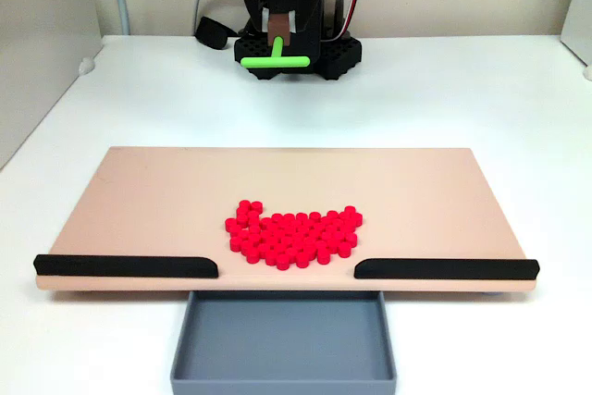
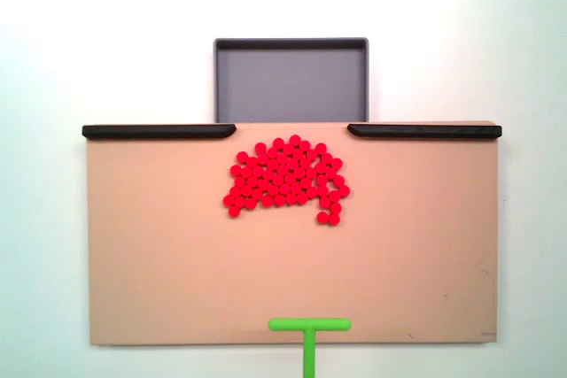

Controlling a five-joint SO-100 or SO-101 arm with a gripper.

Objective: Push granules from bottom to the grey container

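The granules (image 1: pixel 294 236) (image 2: pixel 285 179) lie in one dense red cluster on the tan board (image 1: pixel 139 201) (image 2: pixel 159 254), just short of the gap between its two black strips. The grey container (image 1: pixel 185 344) (image 2: pixel 291 42) sits beyond that gap against the board's edge, and its floor is bare. My gripper (image 1: pixel 277 27) hangs at the far end of the table in a fixed view, shut on the stem of a green T-shaped pusher (image 1: pixel 274 61) (image 2: pixel 310 325). The pusher's bar sits at the board's edge opposite the container, well away from the granules.
Black strips (image 1: pixel 125 265) (image 1: pixel 444 268) (image 2: pixel 159 131) (image 2: pixel 423 131) line the board's container-side edge on either side of the gap. The arm's black base (image 1: pixel 296 53) stands behind the board. A grey wall panel (image 1: pixel 37 43) borders the white table on the left.
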